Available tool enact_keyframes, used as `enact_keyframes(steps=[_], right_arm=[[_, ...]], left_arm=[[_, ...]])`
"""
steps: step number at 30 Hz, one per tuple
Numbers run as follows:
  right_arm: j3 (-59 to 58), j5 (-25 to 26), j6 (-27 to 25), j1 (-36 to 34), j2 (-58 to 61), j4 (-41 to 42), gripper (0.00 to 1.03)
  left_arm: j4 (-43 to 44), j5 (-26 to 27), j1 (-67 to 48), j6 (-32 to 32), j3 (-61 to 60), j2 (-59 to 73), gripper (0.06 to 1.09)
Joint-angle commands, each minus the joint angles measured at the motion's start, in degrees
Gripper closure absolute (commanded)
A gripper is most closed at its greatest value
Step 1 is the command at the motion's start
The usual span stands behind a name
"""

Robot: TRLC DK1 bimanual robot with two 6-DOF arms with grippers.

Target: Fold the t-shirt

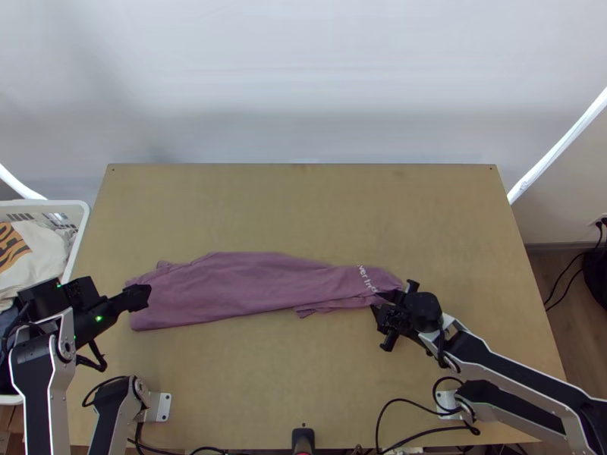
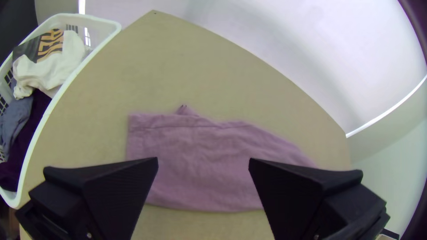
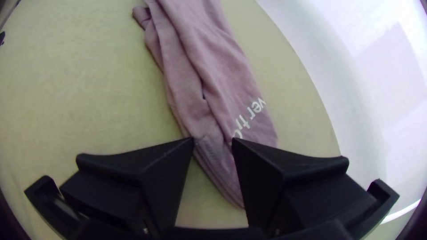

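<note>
The mauve t-shirt (image 1: 250,288) lies folded into a long strip across the table, narrower and wrinkled at its right end, with white lettering there. My left gripper (image 1: 139,297) is over the strip's left end; in the left wrist view my left gripper (image 2: 203,162) stands wide open above the cloth (image 2: 204,178). At the right end is my right gripper (image 1: 383,307). The right wrist view has my right gripper (image 3: 212,141) open, its fingers apart on either side of the shirt's narrow end (image 3: 213,146), not closed on it.
A white basket (image 1: 80,227) holding clothes stands at the table's left edge. Bare tabletop (image 1: 303,205) stretches behind the shirt, and more lies in front of it. Black cables (image 1: 410,402) run along the near edge.
</note>
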Motion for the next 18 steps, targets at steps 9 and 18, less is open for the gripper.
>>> enact_keyframes(steps=[9, 18], right_arm=[[1.8, -0.13, 0.33, -0.24, 3.66, 2.42, 0.93], [-0.92, -0.04, -1.25, 0.46, -0.12, 4.52, 1.0]], left_arm=[[0.29, 0.81, 0.48, -0.8, -1.14, -0.17, 0.1], [0.38, 0.81, 0.48, -0.8, -1.14, 0.1, 0.1]])
